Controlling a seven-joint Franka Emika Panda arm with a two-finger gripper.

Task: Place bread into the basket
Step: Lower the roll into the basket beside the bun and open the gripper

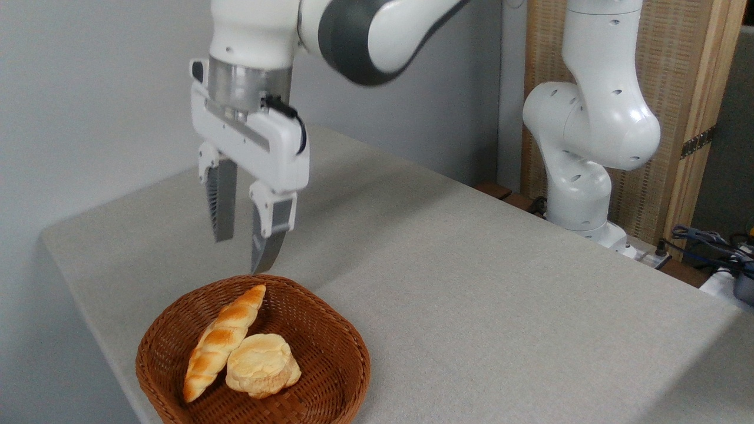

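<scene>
Already the braided loaf (221, 341) lies inside the wicker basket (339, 344), with the gripper (242, 254) hanging empty above the basket's far rim.

Its fingers are spread apart and pinch nothing. The loaf runs aslant from the basket's far rim to its near left wall, touching the round pale bun (262, 365) on its right. It looks light, and I'd guess a bit yielding; the braided middle would give the surest hold, since the tapered ends could slip.

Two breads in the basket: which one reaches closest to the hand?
The long braided loaf: its upper tapered end points toward the open hand above the basket rim. The round pale bun lies lower, farther off.
</scene>
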